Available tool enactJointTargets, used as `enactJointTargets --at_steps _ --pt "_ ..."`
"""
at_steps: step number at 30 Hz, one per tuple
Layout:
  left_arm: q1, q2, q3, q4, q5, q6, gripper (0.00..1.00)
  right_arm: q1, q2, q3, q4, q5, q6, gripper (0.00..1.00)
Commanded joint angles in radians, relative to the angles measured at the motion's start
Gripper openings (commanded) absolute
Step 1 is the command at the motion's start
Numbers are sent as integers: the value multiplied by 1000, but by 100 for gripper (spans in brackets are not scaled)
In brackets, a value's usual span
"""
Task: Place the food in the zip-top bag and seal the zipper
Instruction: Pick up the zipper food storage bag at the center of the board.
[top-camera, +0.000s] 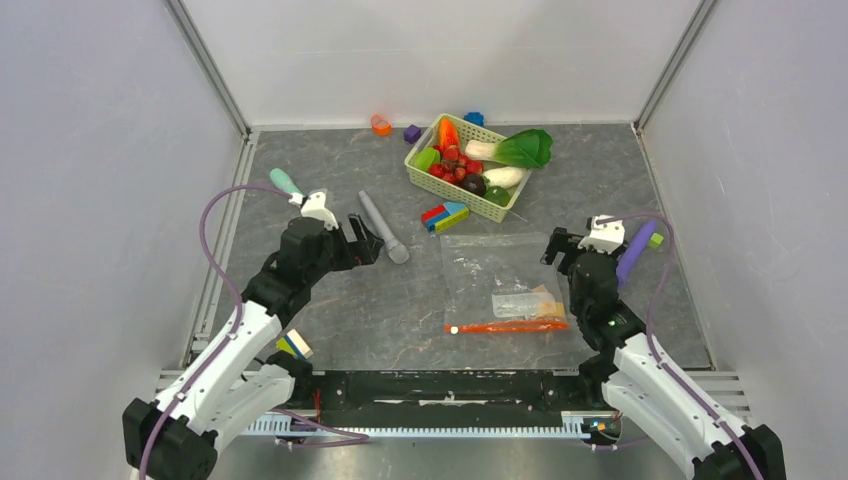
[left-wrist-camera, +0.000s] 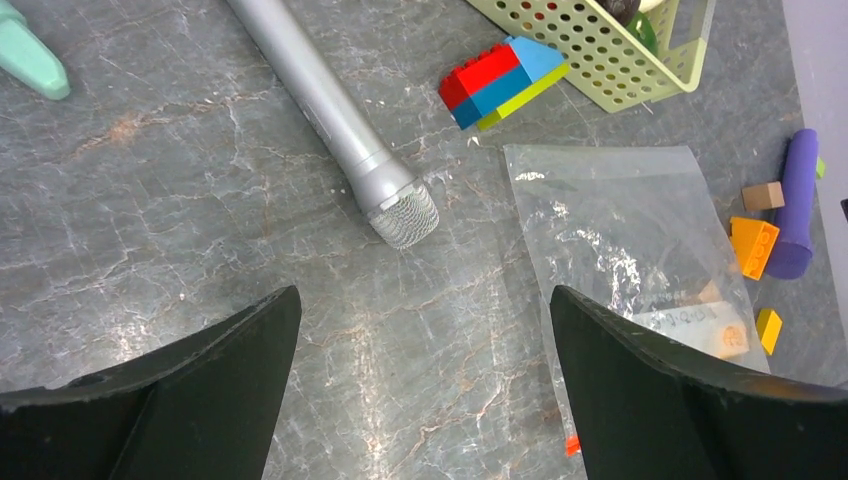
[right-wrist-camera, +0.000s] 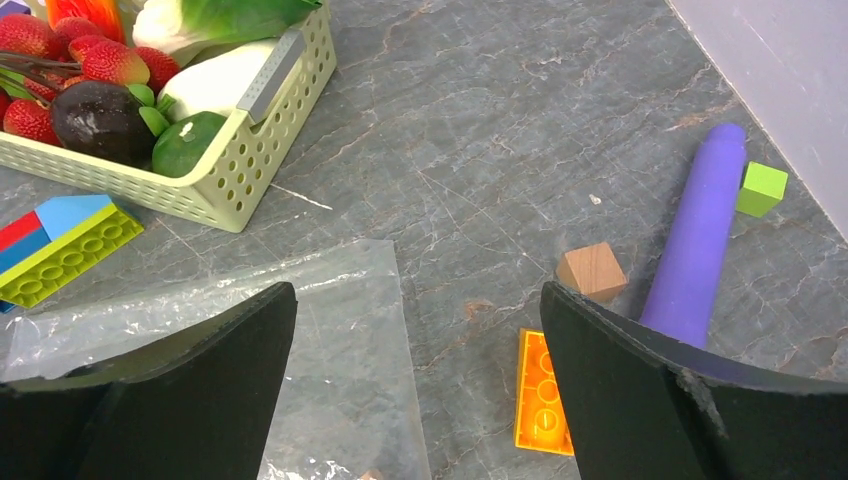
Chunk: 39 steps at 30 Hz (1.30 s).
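Note:
The food lies in a pale green basket (top-camera: 450, 192) at the back: bok choy (top-camera: 520, 148), white radish (top-camera: 503, 177), red berries (top-camera: 455, 163) and dark purple and green pieces. The right wrist view shows them too, with the bok choy (right-wrist-camera: 220, 20) and berries (right-wrist-camera: 60, 55). The clear zip-top bag (top-camera: 495, 270) lies flat in front of the basket, its orange-red zipper (top-camera: 505, 326) on the near edge and the white slider (top-camera: 453, 328) at the left end. My left gripper (top-camera: 365, 237) is open and empty, left of the bag (left-wrist-camera: 620, 230). My right gripper (top-camera: 560, 245) is open and empty over the bag's far right corner (right-wrist-camera: 330, 350).
A grey stick tool (top-camera: 383, 226) lies by the left gripper and a teal one (top-camera: 285, 181) at far left. A purple tool (right-wrist-camera: 700, 230), an orange block (right-wrist-camera: 540, 395) and a wooden cube (right-wrist-camera: 592, 270) lie right of the bag. Stacked coloured blocks (top-camera: 444, 215) sit between basket and bag.

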<state>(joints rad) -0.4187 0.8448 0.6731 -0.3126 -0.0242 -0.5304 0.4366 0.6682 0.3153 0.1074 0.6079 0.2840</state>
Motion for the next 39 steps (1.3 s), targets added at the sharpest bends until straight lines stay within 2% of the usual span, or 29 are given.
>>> enactJointTargets --at_steps 1,3,8,10,12,18,21,23,26,30,34,39 --pt "-23 -10 -43 118 59 -24 100 3 -39 -5 1 -23 27 98" --pt "-24 3 -61 180 115 -29 100 3 -74 0 -36 -35 56 98" --pt "-39 32 -39 203 248 5 100 4 -170 13 -209 -59 187 98" --pt "-84 50 -35 252 315 36 100 3 -223 0 -261 -85 233 98" --pt "-170 90 -1 244 316 93 100 4 -277 -12 -301 -107 275 98" --pt "-519 203 90 191 210 331 100 3 -376 5 -411 -147 295 98" --pt "-659 259 115 202 171 431 100 4 -377 18 -439 -165 280 98" --pt "-734 318 149 185 89 473 100 3 -363 21 -444 -166 278 98" --pt "-788 437 200 180 -5 483 100 3 -331 30 -433 -164 300 98" --pt "-839 566 265 210 5 487 100 4 -272 53 -418 -214 329 98" --pt "-900 620 254 335 -59 528 100 3 -221 97 -429 -245 306 98" --pt "-910 664 226 429 -132 612 100 3 -154 133 -479 -345 188 98"
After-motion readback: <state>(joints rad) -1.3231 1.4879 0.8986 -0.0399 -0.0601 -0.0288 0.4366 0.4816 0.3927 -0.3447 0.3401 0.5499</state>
